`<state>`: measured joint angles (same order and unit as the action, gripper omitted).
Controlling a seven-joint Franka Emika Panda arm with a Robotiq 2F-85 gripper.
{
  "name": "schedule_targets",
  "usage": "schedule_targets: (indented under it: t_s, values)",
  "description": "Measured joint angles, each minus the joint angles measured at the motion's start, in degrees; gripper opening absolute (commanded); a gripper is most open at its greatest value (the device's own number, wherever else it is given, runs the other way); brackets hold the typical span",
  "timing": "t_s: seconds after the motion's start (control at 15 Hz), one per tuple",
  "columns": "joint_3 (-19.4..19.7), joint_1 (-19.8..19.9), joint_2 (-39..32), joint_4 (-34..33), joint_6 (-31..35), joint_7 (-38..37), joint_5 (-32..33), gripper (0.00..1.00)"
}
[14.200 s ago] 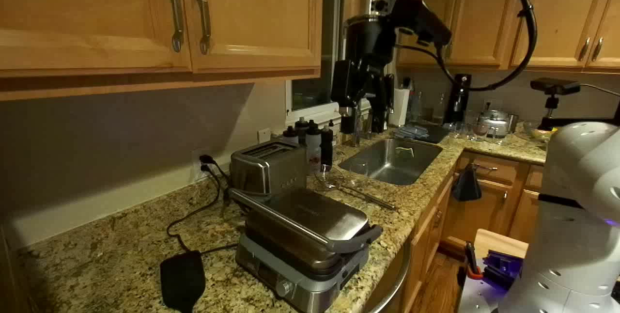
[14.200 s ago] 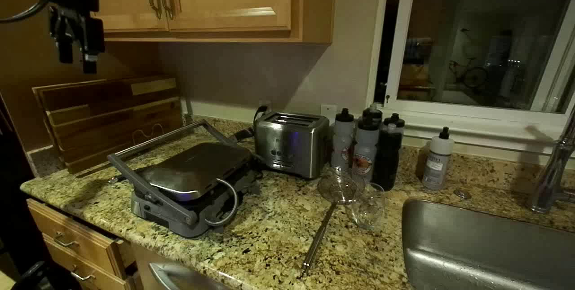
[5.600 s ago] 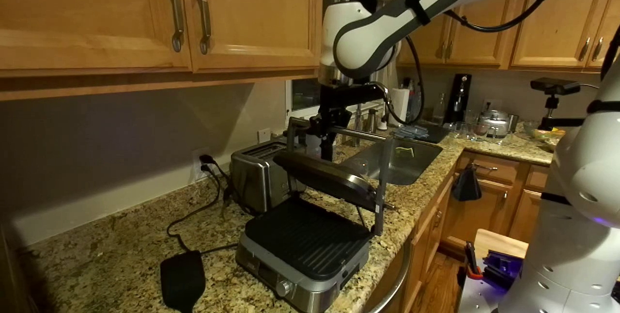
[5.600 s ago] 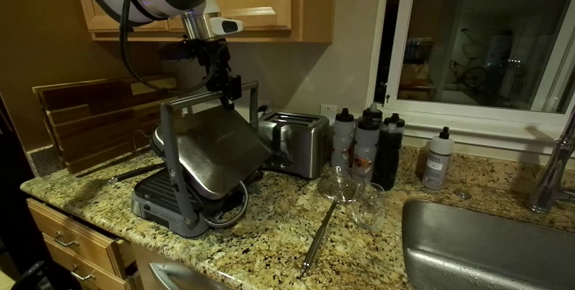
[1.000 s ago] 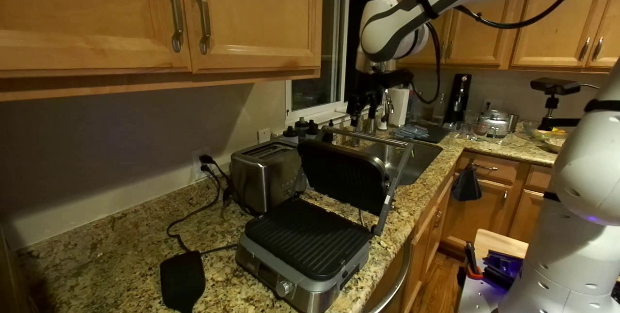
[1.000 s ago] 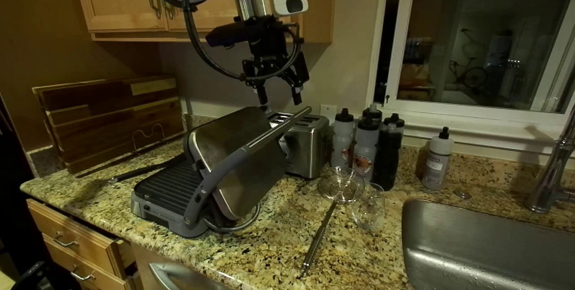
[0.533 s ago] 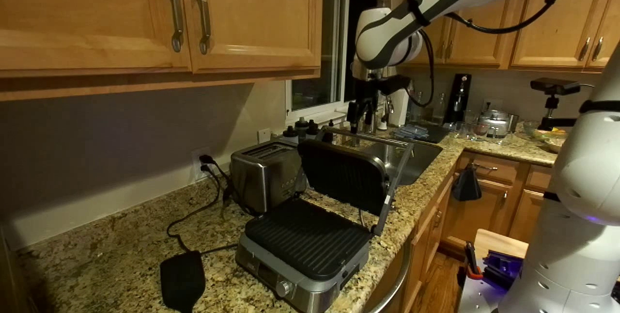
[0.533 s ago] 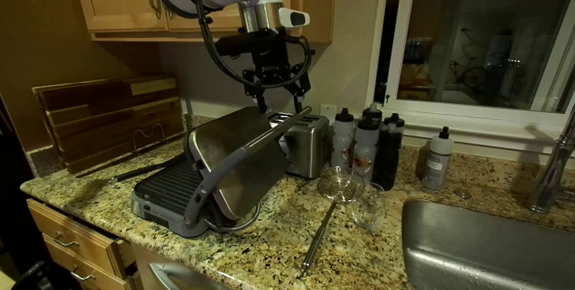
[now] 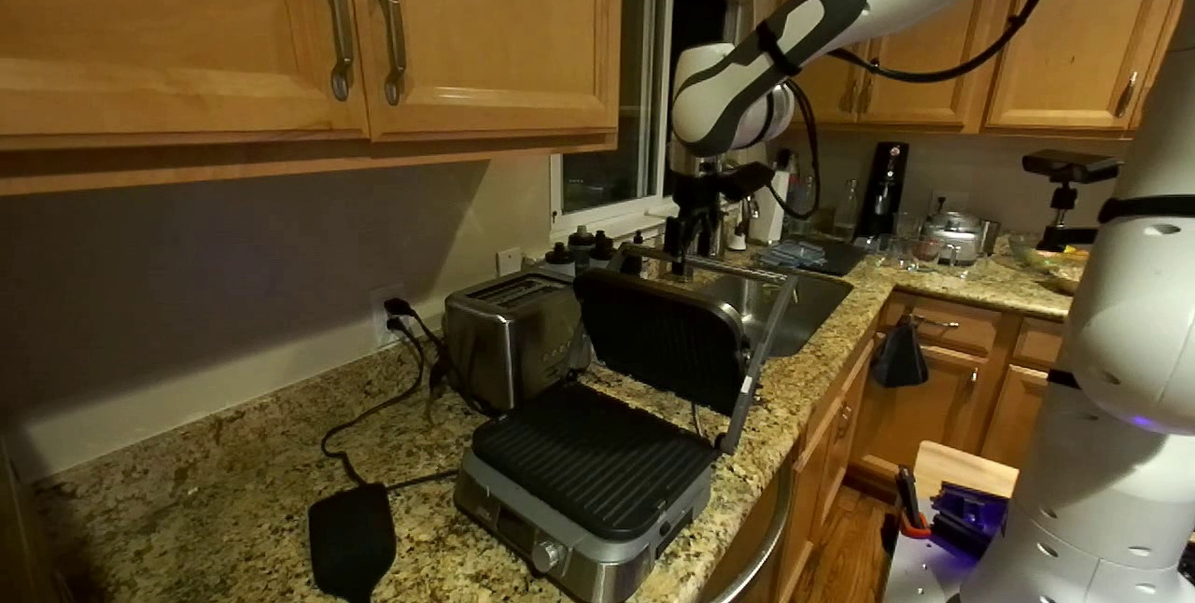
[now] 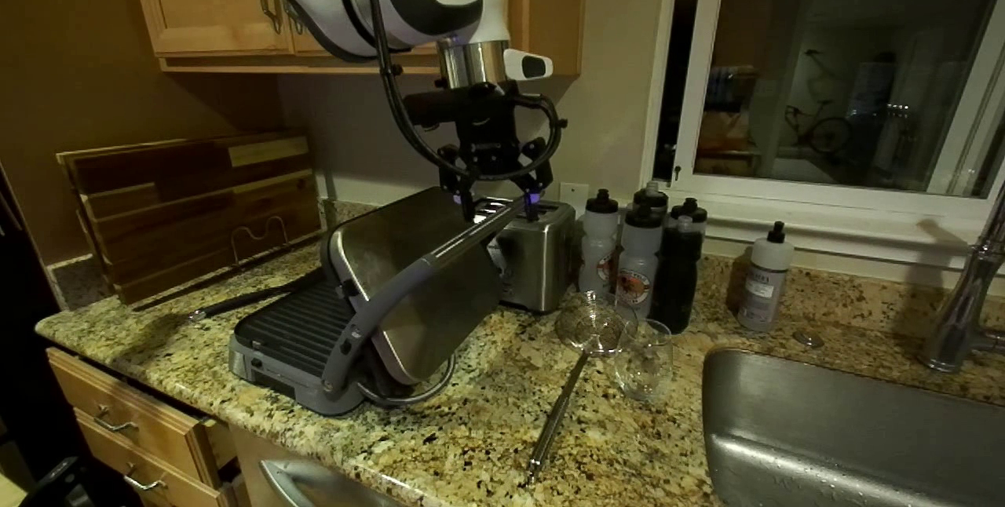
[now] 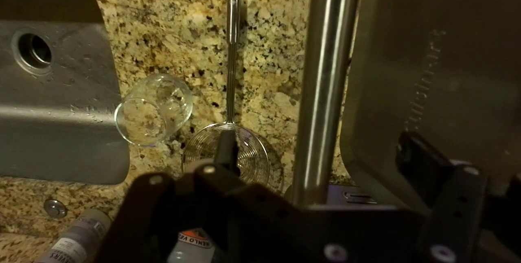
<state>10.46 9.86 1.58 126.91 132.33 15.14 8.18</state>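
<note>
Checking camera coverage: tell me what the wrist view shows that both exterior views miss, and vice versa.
Wrist view only: the drain hole and the lettering on the grill lid.
Exterior views only: the window, the upper cabinets and the ribbed lower plate.
Shared: the grill lid, its handle bar, the sink and the open tool.

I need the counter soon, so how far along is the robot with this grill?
Done: the grill stands open, its lid tilted back off the ribbed lower plate. In hand: the open gripper is at the lid's handle, which shows between its jaws in the wrist view. Left: perhaps closing on the handle, since gaps show on both sides of it.
</note>
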Motion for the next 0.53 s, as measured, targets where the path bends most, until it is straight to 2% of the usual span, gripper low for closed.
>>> schedule_targets:
  t_s: [0.07,0.2,0.53]
  values:
    - [0.02,0.01,-1.07,-0.54,0.01,0.17,-0.26,0.75]
    - [0.02,0.03,-2.88,-1.58,0.25,0.44,-0.82,0.67]
    - [0.15,0.28,-5.18,-3.62,0.77,0.65,-2.22,0.33]
